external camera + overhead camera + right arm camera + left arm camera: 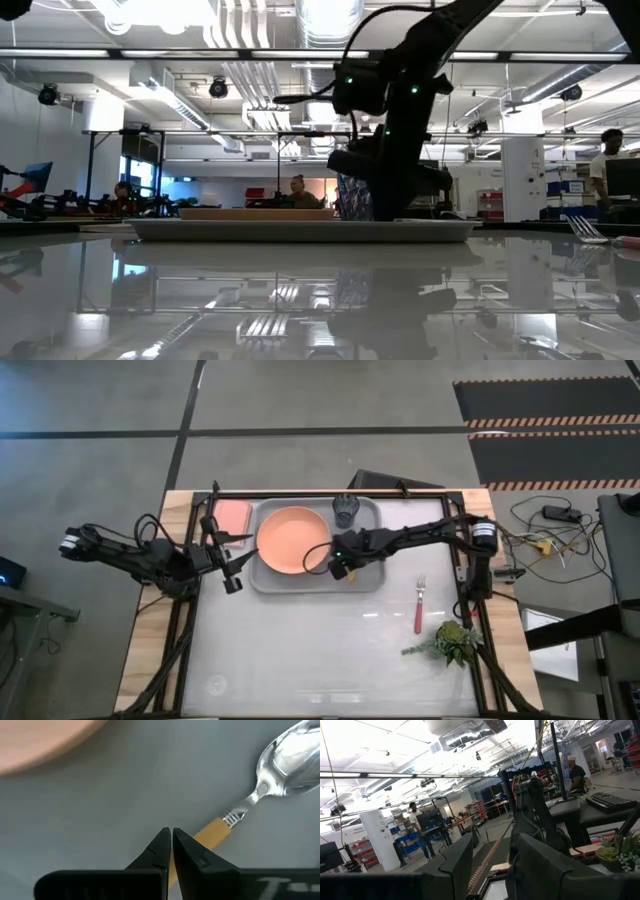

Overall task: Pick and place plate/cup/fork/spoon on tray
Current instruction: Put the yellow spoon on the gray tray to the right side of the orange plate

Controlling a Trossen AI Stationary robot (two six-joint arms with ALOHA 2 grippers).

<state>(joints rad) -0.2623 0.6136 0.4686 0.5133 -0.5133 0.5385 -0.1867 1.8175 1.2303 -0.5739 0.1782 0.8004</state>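
Observation:
The grey tray (370, 575) lies at the table's far middle. On it are the salmon-orange plate (292, 540) and the dark cup (345, 510). My right gripper (342, 567) is over the tray's near part, just right of the plate, fingers pointing down and shut above the spoon (280, 760). In the right wrist view (170, 834) the spoon's shiny bowl shows over the tray floor (100, 820). The red-handled fork (419, 610) lies flat on the table to the right of the tray. My left gripper (232, 578) is open and empty beside the tray's left edge. My right gripper is above the spoon's orange handle (212, 831) with nothing between its two fingers, at the part away from the bowl; the right finger (192, 852) hides part of the handle. The fingers come from above and are over the handle. I cannot tell whether the bowl rests on the tray.
A pink flat rectangle (232, 515) lies left of the tray at the far edge. A small green plant (452, 640) lies near the table's right edge, near the fork. People stand in the room beyond the table.

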